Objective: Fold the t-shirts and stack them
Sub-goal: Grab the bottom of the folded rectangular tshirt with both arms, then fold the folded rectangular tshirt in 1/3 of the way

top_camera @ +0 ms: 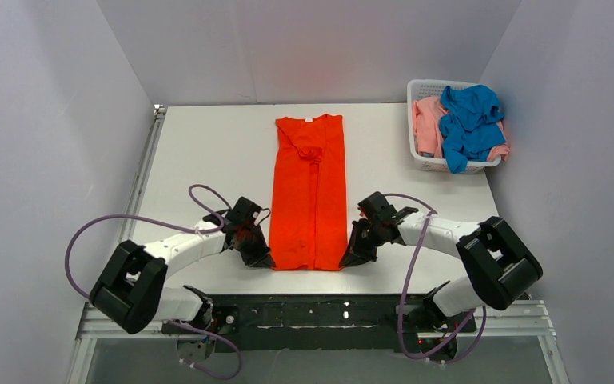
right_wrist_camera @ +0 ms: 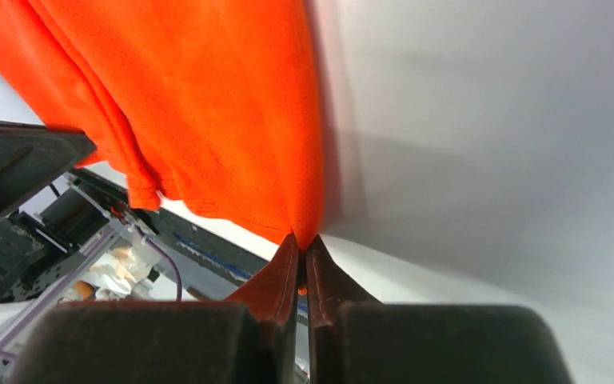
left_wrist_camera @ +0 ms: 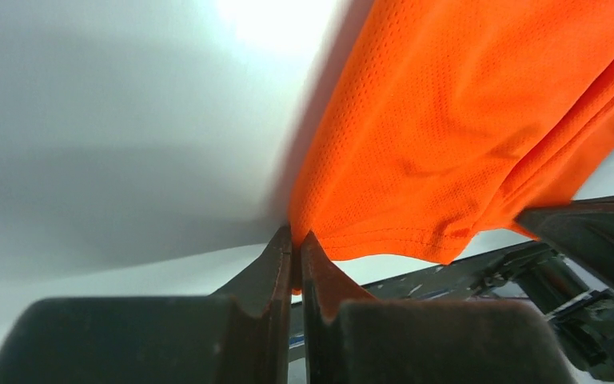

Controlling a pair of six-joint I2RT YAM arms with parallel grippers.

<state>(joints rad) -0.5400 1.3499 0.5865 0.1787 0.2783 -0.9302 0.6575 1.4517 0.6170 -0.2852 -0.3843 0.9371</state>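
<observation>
The orange-red t-shirt [top_camera: 310, 192] lies on the white table as a long narrow strip, sides folded in, collar at the far end. My left gripper [top_camera: 265, 261] is shut on the shirt's near left hem corner; the left wrist view shows its gripper [left_wrist_camera: 297, 240] pinching orange cloth [left_wrist_camera: 448, 136]. My right gripper [top_camera: 348, 260] is shut on the near right hem corner; the right wrist view shows its gripper [right_wrist_camera: 304, 242] pinching the cloth [right_wrist_camera: 208, 104]. The blue t-shirt [top_camera: 470, 122] and the pale pink t-shirt [top_camera: 428, 124] lie crumpled in the basket.
The white slotted basket [top_camera: 426, 161] stands at the far right corner of the table [top_camera: 200, 152]. Grey walls close in the left, back and right. The black rail with the arm bases runs along the near edge.
</observation>
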